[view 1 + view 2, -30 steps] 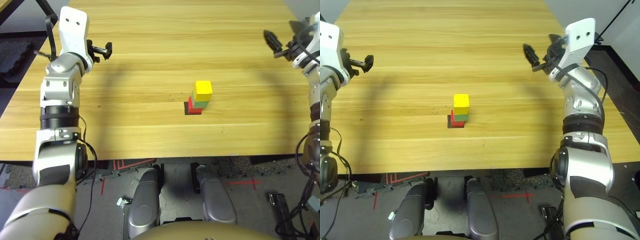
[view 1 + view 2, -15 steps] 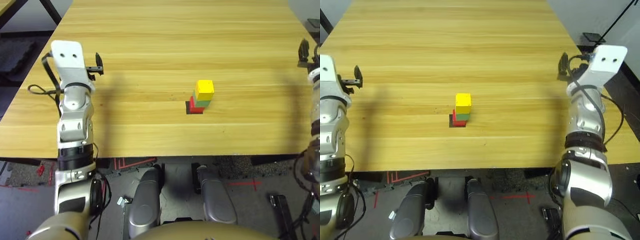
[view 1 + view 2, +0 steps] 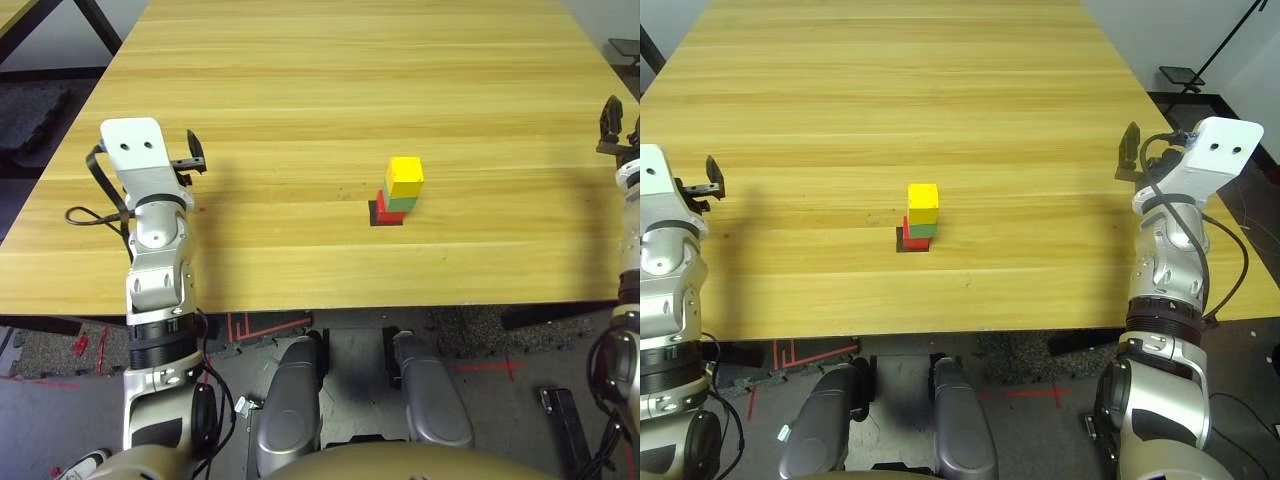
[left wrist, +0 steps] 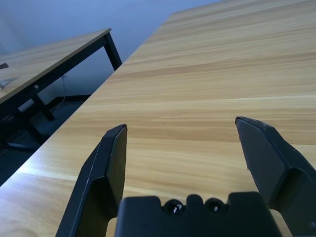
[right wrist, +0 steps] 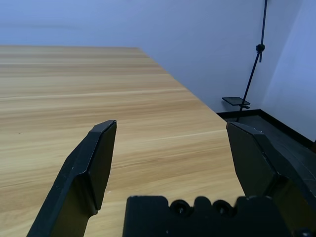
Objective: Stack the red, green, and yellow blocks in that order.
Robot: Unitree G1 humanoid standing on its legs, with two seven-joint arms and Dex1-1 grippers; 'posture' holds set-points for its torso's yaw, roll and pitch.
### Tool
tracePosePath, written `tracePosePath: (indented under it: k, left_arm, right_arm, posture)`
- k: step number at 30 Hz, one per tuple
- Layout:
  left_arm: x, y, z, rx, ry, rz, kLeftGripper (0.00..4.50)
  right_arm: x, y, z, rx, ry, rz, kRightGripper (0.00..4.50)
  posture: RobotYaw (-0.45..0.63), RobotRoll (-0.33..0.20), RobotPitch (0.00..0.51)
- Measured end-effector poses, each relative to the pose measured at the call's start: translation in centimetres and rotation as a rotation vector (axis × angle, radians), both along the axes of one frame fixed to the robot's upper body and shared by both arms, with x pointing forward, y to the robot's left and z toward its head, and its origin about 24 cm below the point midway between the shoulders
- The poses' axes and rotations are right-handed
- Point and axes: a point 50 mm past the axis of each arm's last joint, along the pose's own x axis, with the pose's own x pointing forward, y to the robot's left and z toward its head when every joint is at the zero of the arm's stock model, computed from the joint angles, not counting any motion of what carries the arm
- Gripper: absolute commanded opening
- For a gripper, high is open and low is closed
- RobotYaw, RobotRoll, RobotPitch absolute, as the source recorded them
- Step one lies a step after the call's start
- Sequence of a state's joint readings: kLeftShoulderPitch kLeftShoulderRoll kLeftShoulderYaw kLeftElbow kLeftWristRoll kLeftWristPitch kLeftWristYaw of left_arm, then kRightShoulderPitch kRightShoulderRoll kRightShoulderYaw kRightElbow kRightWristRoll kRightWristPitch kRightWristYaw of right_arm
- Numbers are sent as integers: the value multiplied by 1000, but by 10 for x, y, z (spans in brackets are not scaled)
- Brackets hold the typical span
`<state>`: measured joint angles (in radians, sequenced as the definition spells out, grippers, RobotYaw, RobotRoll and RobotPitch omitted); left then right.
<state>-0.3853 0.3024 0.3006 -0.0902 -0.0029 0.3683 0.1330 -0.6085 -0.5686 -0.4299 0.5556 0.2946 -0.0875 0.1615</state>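
The three blocks stand as one stack near the middle of the counter (image 3: 300, 80). The red block (image 3: 384, 207) is at the bottom, resting on a flat black square patch (image 3: 376, 217) on the wood. The green block (image 3: 401, 203) sits on the red, and the yellow block (image 3: 404, 176) sits on the green at the top. The upper blocks sit slightly offset toward 3 o'clock from the red one. No jaws touch the stack.

The left gripper (image 3: 193, 157) is at 9 o'clock from the stack, well apart from it, over the counter's left edge. Its jaws are spread wide and hold nothing, as the left wrist view confirms, with bare wood between the left fingers (image 4: 106, 168).

The right gripper (image 3: 1129, 150) is at 3 o'clock from the stack, well apart, near the counter's right edge. Its jaws are likewise spread and hold nothing; the right fingers (image 5: 96, 158) frame bare counter.
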Motion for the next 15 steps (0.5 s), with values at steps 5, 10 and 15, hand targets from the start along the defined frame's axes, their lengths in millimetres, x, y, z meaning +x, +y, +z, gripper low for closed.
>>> tracePosePath:
  k: [5, 10, 15]
  left_arm:
    - [3, -6, 2, 11, 8, -20, 4464]
    - [8, -9, 13, 17, -17, -36, 4464]
    - [14, -5, 9, 19, 0, -32, 4464]
  right_arm:
    - [-2, -4, 1, 3, 1, -8, 4500]
    - [-3, -5, 3, -5, 3, -5, 4500]
    - [-6, -4, 4, -18, 2, -2, 4500]
  posture:
    - [196, 122, 280]
    - [176, 106, 288]
    - [164, 106, 286]
